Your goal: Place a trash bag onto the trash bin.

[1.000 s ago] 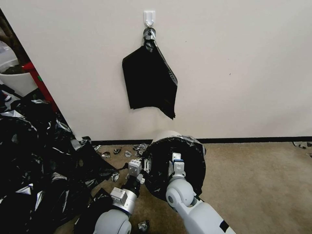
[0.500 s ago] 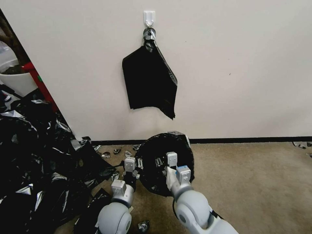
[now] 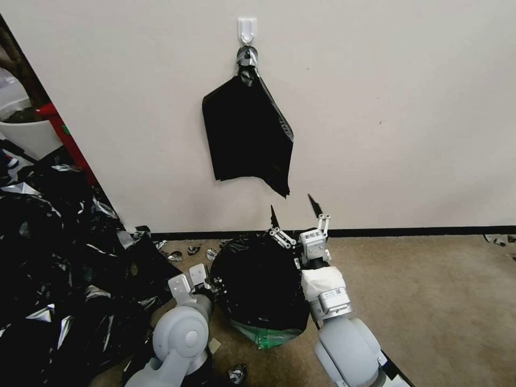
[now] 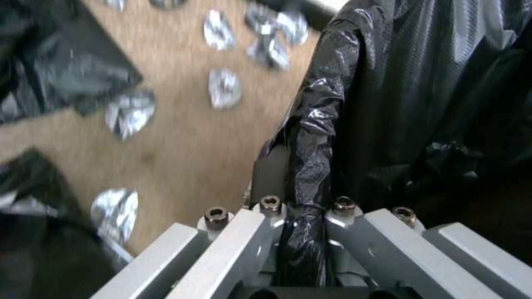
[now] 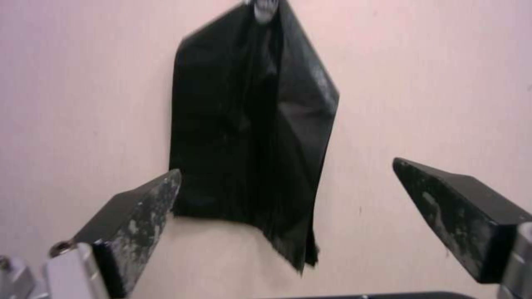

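Note:
The glossy black trash bag (image 3: 258,285) lines the round trash bin by the wall, its mouth open. A green translucent patch (image 3: 264,336) shows at the bag's near lower edge. My left gripper (image 3: 207,279) sits at the bag's left side, shut on a wrinkled fold of the bag (image 4: 310,137); the left wrist view shows the film pinched in that gripper (image 4: 302,195). My right gripper (image 3: 293,208) is raised above the bag's far right edge, open and holding nothing. Its dark fingertips (image 5: 144,199) spread wide toward the wall.
A flat black bundle (image 3: 247,134) hangs from a white hook (image 3: 246,29) on the wall above the bag. A big heap of black plastic (image 3: 54,258) fills the left floor, with a white planter tub (image 3: 27,137) behind. Silvery scraps (image 3: 193,250) litter the carpet. Open carpet (image 3: 430,301) lies right.
The right gripper has let go of the bag, lifted toward the wall and opened. The left arm has drawn back, still holding the bag. The bag now hangs lower and a green patch shows.

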